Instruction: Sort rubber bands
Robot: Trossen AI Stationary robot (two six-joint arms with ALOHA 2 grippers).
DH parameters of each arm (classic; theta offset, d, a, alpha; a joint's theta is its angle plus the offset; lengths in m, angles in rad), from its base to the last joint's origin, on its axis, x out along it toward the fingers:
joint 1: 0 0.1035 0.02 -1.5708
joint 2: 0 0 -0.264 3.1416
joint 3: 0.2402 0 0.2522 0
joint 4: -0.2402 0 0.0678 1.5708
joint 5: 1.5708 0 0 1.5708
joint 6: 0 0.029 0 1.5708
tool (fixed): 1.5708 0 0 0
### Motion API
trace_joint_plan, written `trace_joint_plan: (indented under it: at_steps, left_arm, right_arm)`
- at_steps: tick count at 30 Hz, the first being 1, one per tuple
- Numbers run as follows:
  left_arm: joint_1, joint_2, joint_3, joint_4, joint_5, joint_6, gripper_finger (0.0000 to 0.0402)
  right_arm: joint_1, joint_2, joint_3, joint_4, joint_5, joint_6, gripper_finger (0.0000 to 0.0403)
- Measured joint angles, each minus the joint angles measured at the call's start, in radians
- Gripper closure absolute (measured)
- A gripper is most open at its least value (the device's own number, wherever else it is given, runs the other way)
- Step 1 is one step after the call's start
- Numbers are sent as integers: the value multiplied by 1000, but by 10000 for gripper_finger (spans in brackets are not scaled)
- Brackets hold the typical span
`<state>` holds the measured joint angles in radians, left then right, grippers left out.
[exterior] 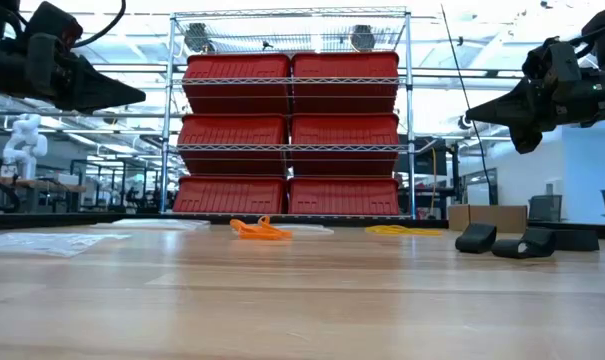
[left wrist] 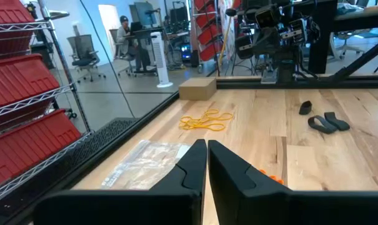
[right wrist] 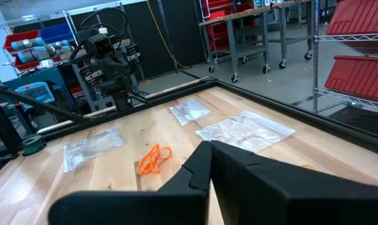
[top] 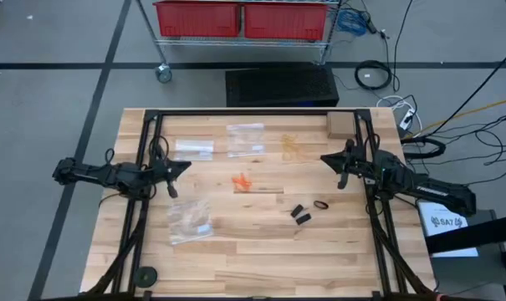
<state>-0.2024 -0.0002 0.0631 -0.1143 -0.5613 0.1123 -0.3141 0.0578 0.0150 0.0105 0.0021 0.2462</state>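
Note:
Orange rubber bands lie in a small heap at the table's middle; the heap also shows as orange bands in the right wrist view. Black bands lie right of centre, near side. Pale yellow bands lie toward the far edge, seen too as yellow bands. My left gripper hovers shut above the table's left side, holding nothing. My right gripper hovers shut above the right side, near the yellow bands, holding nothing.
Clear plastic bags lie flat: one at the far middle, one at far left, one at near left. A cardboard box sits at the far right. A roll of black tape rests near the front left corner.

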Motion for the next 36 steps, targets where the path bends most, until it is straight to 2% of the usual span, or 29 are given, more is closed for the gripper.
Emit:
trace_joint_plan:
  at_steps: [32,36]
  left_arm:
    - [0,0,0,3,0,0,377]
    - [0,0,-2,38,43,-1,377]
  right_arm:
    - [0,0,0,0,0,0,403]
    - [0,0,0,0,0,0,403]
